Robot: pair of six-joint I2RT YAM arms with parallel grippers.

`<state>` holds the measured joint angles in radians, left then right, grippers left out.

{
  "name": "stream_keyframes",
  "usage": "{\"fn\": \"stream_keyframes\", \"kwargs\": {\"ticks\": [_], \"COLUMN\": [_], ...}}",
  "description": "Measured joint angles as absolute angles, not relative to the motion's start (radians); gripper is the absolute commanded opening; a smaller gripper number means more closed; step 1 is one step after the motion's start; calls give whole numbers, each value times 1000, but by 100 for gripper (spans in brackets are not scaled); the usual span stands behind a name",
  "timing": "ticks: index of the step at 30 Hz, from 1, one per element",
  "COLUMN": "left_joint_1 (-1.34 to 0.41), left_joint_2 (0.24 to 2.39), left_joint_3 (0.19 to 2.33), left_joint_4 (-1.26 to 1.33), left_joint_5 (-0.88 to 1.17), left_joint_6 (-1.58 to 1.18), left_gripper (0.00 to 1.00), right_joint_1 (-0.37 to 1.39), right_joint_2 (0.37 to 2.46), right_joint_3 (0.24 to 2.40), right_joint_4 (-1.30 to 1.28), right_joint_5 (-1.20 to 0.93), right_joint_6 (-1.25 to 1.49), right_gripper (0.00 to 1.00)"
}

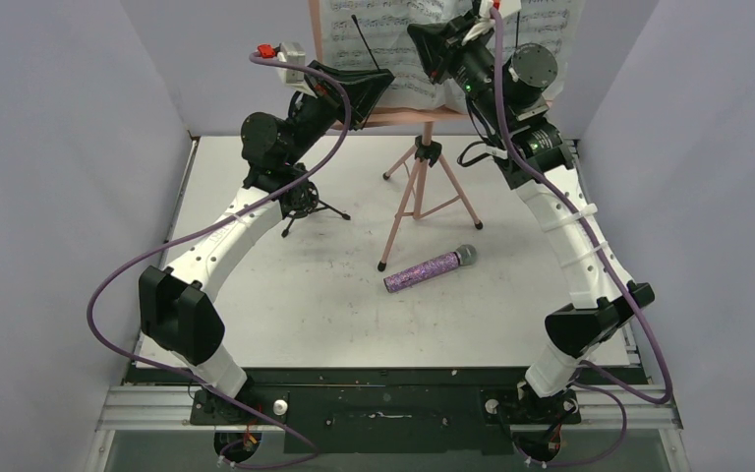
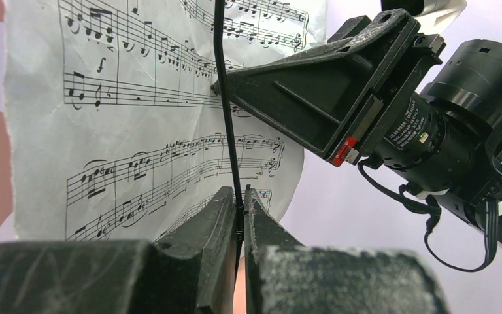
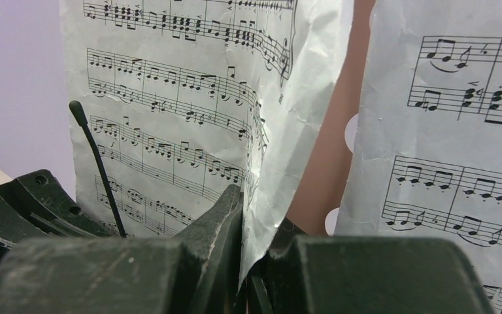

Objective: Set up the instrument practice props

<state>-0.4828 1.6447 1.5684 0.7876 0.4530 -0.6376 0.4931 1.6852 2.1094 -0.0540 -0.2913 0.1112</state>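
Note:
The pink music stand point(image 1: 421, 182) stands on its tripod legs at the back of the table. Two sheet-music pages point(image 1: 388, 44) point(image 1: 553, 28) lean on its desk. My left gripper point(image 2: 238, 191) is shut on the stand's thin black page-holder wire point(image 2: 223, 98), which crosses the left page point(image 2: 137, 111). My right gripper point(image 3: 256, 208) is shut on the crumpled right edge of that left page point(image 3: 189, 98); the other page point(image 3: 451, 131) sits to its right. The purple glitter microphone point(image 1: 431, 268) lies flat on the table. A small black tripod point(image 1: 305, 204) stands under my left arm.
Grey walls close in the table on the left, right and back. My right gripper's body point(image 2: 340, 98) hangs close beside my left gripper, in front of the stand. The stand's legs point(image 1: 400, 211) spread toward the microphone.

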Motion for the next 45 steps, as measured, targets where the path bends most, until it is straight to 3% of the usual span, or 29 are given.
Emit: {"fn": "stream_keyframes", "kwargs": {"ticks": [26, 30, 32, 36, 45], "left_joint_1": [-485, -485, -485, -485, -485], "left_joint_2": [1624, 1620, 1616, 1608, 1571], "left_joint_3": [1571, 1570, 1568, 1564, 1560], "left_joint_4": [739, 729, 727, 724, 731], "left_joint_5": [455, 450, 445, 427, 388], "left_joint_6": [-549, -541, -538, -536, -528], "left_gripper": [0, 10, 16, 22, 29], "right_joint_1": [532, 542, 546, 552, 558], "right_joint_2": [1610, 1610, 1611, 1610, 1593], "right_joint_3": [1943, 1943, 1943, 1941, 1927], "right_joint_4": [15, 21, 24, 26, 23], "right_joint_5": [-312, -311, -311, -295, -238], "right_joint_6": [57, 57, 57, 60, 65], "right_gripper": [5, 7, 17, 26, 29]}}
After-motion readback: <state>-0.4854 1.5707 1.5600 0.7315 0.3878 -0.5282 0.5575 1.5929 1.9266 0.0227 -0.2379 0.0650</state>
